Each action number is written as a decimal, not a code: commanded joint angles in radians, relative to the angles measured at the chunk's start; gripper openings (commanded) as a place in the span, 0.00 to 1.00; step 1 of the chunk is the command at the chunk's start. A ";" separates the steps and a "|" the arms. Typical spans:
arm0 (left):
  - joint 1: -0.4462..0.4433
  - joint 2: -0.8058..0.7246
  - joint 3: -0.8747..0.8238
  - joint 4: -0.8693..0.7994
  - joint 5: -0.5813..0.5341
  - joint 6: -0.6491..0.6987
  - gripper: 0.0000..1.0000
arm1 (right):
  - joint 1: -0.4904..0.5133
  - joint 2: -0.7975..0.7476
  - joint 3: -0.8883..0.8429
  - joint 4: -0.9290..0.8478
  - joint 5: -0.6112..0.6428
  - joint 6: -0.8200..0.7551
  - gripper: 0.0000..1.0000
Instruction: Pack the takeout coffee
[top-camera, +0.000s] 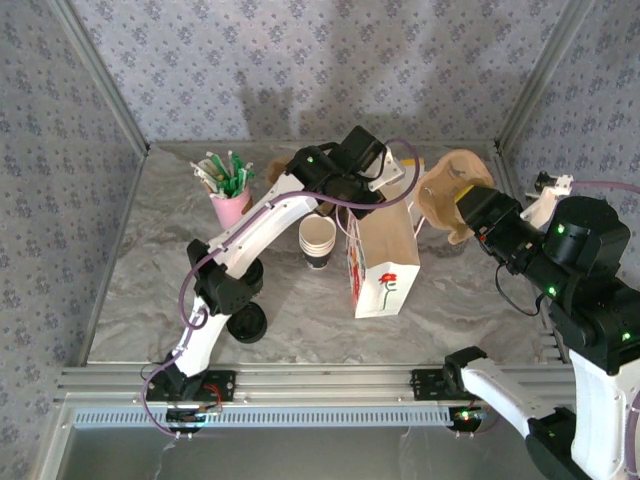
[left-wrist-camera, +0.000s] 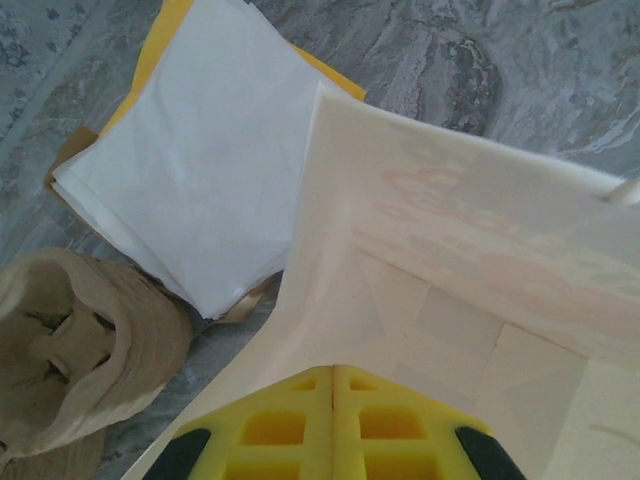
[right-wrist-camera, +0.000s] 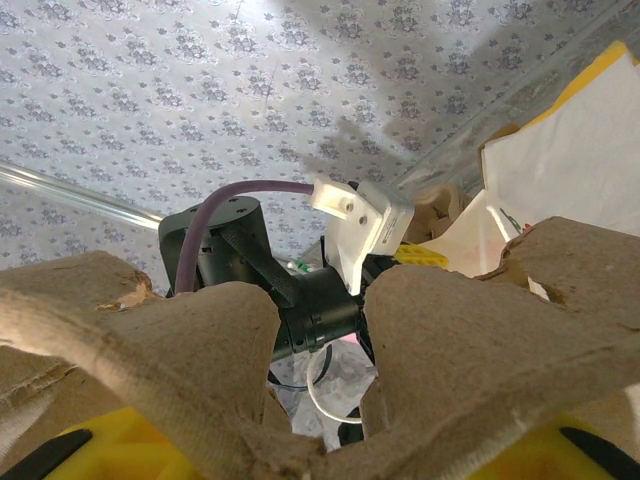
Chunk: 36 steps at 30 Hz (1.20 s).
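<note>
The takeout coffee (top-camera: 247, 322) stands near the middle of the worktop (top-camera: 140, 300), close beside the left arm. At centre, the left gripper (left-wrist-camera: 333, 372) is pinched together over the paper bag's (top-camera: 385, 268) open top. Far right, the right gripper (top-camera: 470, 205) clamps the cardboard cup carrier (top-camera: 448, 185).

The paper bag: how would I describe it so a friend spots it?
Look at the middle of the grey marbled table, right of the stack of white cups. The paper bag stands upright there, open on top. Unlike the brown cardboard carrier nearby, it is white with a red flower printed on it.
</note>
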 joint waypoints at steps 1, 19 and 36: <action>-0.003 -0.004 0.031 -0.022 0.032 -0.095 0.00 | -0.007 -0.011 0.003 0.015 0.005 0.004 0.42; -0.036 -0.050 0.072 -0.038 0.035 -0.480 0.15 | -0.008 -0.005 0.071 -0.028 0.017 -0.038 0.43; 0.043 -0.186 0.059 -0.097 -0.172 -0.384 0.74 | -0.008 -0.010 0.065 -0.035 0.005 -0.048 0.43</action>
